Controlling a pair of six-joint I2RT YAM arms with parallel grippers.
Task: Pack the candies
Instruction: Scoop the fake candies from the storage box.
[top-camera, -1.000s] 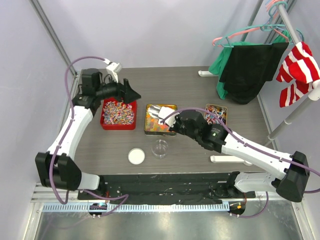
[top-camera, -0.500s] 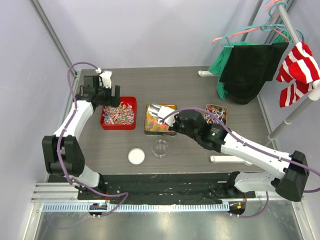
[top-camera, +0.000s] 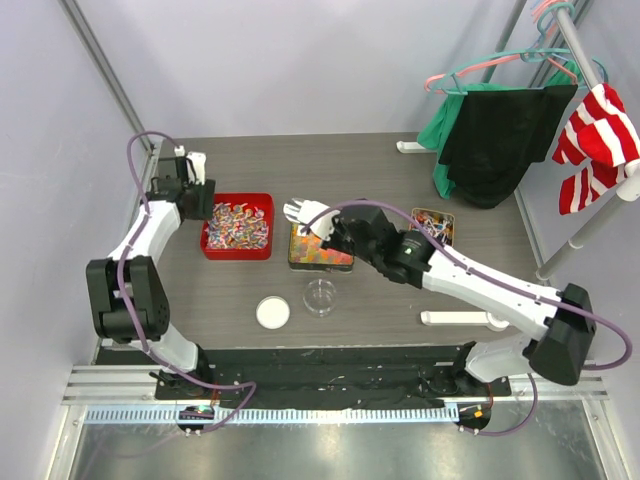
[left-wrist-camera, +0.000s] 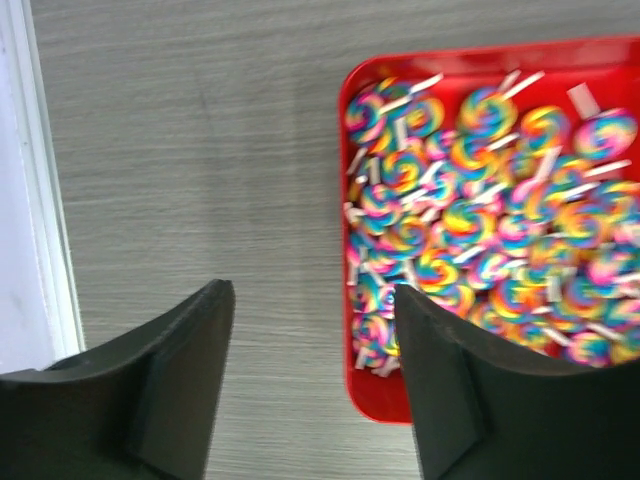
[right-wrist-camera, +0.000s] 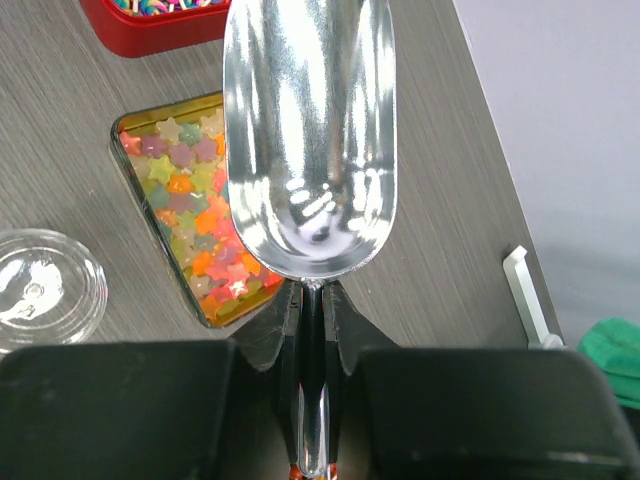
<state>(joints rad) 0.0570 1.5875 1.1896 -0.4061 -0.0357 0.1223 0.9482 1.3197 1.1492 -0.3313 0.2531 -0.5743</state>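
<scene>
Swirl-patterned candies (left-wrist-camera: 480, 200) fill a red tray (left-wrist-camera: 372, 405). My left gripper (left-wrist-camera: 315, 390) hangs open, pointing down over the tray's left edge, one finger over bare table and the other over the tray; nothing is between them. In the top view it sits at the tray's far left corner (top-camera: 198, 203). Star-shaped gummy candies (right-wrist-camera: 190, 220) lie in a gold tin (top-camera: 320, 255). My right gripper (right-wrist-camera: 312, 310) is shut on the handle of a shiny metal scoop (right-wrist-camera: 310, 130), whose bowl looks empty and hovers over the tin's far left corner.
A clear cup (top-camera: 320, 296) and a white lid (top-camera: 272, 313) sit near the front. A second tin of wrapped sweets (top-camera: 432, 225) is on the right. A clothes rack with hanging garments (top-camera: 500, 140) stands at the back right, with its white foot (right-wrist-camera: 525, 295) on the table.
My left arm has pulled back to the left and its gripper now points down at the red tray's far left corner. My right arm has carried the scoop left and farther back.
</scene>
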